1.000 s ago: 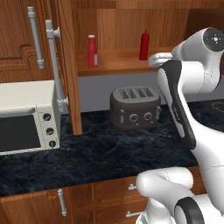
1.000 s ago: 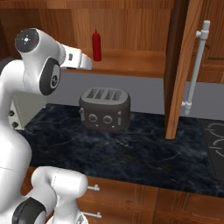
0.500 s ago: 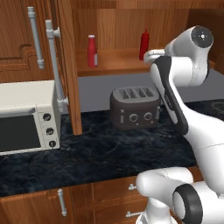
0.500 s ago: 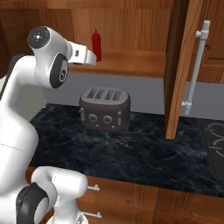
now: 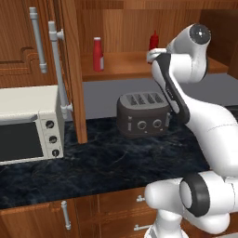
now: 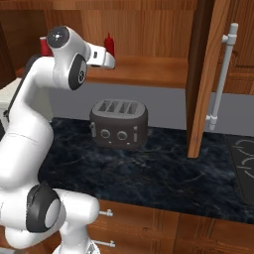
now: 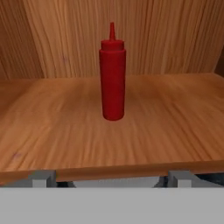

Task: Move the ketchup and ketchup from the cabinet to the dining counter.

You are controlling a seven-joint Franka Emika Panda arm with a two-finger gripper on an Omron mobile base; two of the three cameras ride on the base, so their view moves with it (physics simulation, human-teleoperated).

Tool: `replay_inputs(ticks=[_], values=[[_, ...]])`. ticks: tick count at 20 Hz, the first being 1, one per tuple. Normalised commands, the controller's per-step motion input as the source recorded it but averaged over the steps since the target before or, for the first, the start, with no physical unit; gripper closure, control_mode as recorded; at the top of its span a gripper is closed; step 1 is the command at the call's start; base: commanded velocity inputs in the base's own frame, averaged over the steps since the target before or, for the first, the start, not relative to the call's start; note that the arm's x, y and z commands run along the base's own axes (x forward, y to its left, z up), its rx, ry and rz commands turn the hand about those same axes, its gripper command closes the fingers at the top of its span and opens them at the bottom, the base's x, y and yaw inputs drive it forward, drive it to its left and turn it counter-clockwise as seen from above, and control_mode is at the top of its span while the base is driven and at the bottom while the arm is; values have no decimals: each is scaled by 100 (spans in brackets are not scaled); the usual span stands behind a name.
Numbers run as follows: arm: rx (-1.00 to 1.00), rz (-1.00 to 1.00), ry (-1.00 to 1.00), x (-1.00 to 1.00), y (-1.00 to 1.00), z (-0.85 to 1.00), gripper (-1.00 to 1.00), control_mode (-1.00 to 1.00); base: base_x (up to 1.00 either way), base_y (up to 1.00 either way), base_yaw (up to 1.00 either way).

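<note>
- Two ketchup bottles stand upright on the cabinet [image 5: 116, 65] shelf: all-red ketchup [image 7: 112, 74] mid-shelf; pale-capped ketchup [image 5: 97, 54] towards its left edge
- gripper [image 7: 109, 177] wide, holding nothing, at the shelf's front edge

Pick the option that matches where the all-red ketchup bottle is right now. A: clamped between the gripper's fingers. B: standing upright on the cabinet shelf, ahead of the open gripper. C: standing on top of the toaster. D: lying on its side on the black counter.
B: the all-red ketchup bottle stands upright on the cabinet shelf, clear of the open gripper in the hand view.
</note>
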Motion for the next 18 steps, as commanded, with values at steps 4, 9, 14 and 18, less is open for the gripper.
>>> replay_inputs(ticks=[4,9,14,18], values=[[0,0,0,48,0,0,-100,-100,0,0,0],[0,0,0,38,0,0,-100,-100,0,0,0],[0,0,0,32,0,-1,-100,-100,0,0,0],[0,0,0,31,0,-8,-100,-100,0,0,0]])
